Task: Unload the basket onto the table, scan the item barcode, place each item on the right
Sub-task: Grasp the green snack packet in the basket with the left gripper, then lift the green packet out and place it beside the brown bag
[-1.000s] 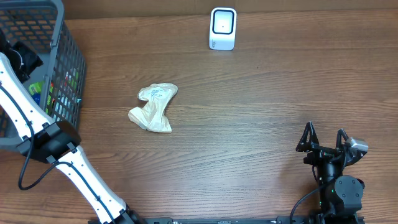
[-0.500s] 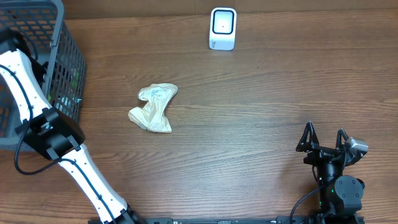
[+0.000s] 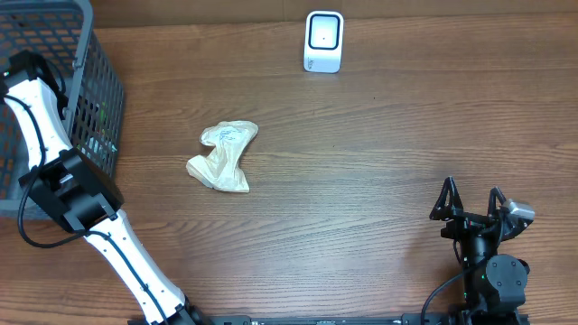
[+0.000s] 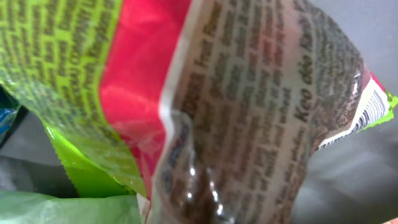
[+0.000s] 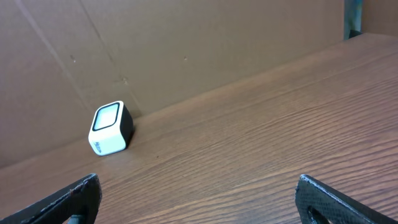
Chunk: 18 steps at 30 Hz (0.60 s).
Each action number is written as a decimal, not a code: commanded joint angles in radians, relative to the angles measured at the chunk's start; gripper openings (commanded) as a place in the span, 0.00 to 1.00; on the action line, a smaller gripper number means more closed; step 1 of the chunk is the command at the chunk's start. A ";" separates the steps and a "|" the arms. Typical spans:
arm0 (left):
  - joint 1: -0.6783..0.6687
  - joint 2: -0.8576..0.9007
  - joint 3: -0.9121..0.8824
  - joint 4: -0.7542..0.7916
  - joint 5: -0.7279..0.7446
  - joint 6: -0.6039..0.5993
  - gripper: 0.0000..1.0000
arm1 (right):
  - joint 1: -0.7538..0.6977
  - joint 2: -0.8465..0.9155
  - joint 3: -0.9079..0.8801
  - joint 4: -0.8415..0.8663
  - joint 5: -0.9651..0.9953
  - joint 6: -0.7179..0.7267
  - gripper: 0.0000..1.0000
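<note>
- A grey basket [image 3: 90, 86] stands at the far left edge of the brown wooden worktop [image 3: 379, 153]
- The white left arm [image 3: 41, 126] bends up and over the rim and goes down into the basket
- The left hand is at the end of that arm, inside the basket, and its fingers cannot be seen in any view
- The left hand is squeezed shut; the views do not show if it is pinching anything
- The left wrist view is nearly filled by a shiny snack packet [image 4: 249, 112], which is very close to the camera
- The packet is red and bright green, with a see-through part covered in small dark writing
- A white patch with dark stripes [image 4: 373, 106] shows at the right edge of the packet; it is too blurry to read
- Under the packet lies something pale green [image 4: 62, 208]
- A crumpled beige bag [image 3: 223, 155] lies on the worktop, near the basket but not touching it
- The small white scanner [image 3: 323, 41] stands at the far edge of the worktop, well apart from the basket and the beige bag
- The scanner [image 5: 110, 127] stands just in front of a brown cardboard wall [image 5: 186, 56]
- The right hand [image 3: 470, 194] is at the near right corner of the worktop, well apart from everything else
- The right hand is wide open and holds nothing, with one dark fingertip [image 5: 78, 193] at each lower corner of the right wrist view
</note>
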 commanded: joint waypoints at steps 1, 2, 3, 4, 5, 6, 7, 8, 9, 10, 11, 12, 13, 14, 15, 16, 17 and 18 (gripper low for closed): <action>-0.006 0.011 0.042 -0.046 -0.023 -0.018 0.04 | 0.006 -0.008 0.001 0.005 0.014 -0.003 1.00; -0.006 0.011 0.076 -0.065 -0.022 -0.018 0.04 | 0.006 -0.008 0.001 0.005 0.014 -0.003 1.00; -0.006 0.011 0.114 -0.086 -0.022 -0.018 0.04 | 0.006 -0.008 0.001 0.005 0.014 -0.003 1.00; -0.006 0.011 0.152 -0.106 -0.022 -0.017 0.04 | 0.006 -0.008 0.001 0.005 0.014 -0.003 1.00; -0.006 0.010 0.199 -0.130 -0.022 -0.016 0.04 | 0.006 -0.008 0.001 0.005 0.014 -0.003 1.00; -0.006 0.010 0.257 -0.158 -0.022 -0.010 0.04 | 0.006 -0.008 0.001 0.005 0.014 -0.003 1.00; -0.006 0.010 0.304 -0.182 -0.022 -0.006 0.04 | 0.006 -0.008 0.001 0.005 0.014 -0.003 1.00; -0.007 0.009 0.364 -0.211 -0.022 -0.002 0.04 | 0.006 -0.008 0.001 0.005 0.014 -0.003 1.00; -0.007 0.009 0.414 -0.237 -0.022 -0.002 0.04 | 0.006 -0.008 0.001 0.005 0.014 -0.003 1.00; -0.007 0.009 0.476 -0.268 -0.022 0.002 0.04 | 0.006 -0.008 0.001 0.005 0.014 -0.003 1.00; -0.007 0.009 0.540 -0.298 -0.023 0.006 0.04 | 0.006 -0.008 0.001 0.005 0.014 -0.003 1.00; -0.007 0.009 0.597 -0.309 -0.020 0.021 0.04 | 0.006 -0.008 0.001 0.005 0.014 -0.003 1.00; -0.007 0.001 0.641 -0.309 0.016 0.076 0.04 | 0.006 -0.008 0.001 0.005 0.014 -0.003 1.00; -0.008 -0.009 0.669 -0.309 0.039 0.092 0.04 | 0.006 -0.008 0.001 0.005 0.014 -0.003 1.00; -0.008 -0.035 0.666 -0.309 0.041 0.082 0.04 | 0.006 -0.008 0.001 0.005 0.014 -0.003 1.00; -0.010 -0.057 0.666 -0.309 0.041 0.075 0.04 | 0.006 -0.008 0.001 0.005 0.014 -0.003 1.00; -0.011 -0.084 0.666 -0.309 0.045 0.074 0.04 | 0.006 -0.008 0.001 0.005 0.014 -0.003 1.00; -0.012 -0.107 0.666 -0.309 0.045 0.073 0.04 | 0.006 -0.008 0.001 0.005 0.014 -0.003 1.00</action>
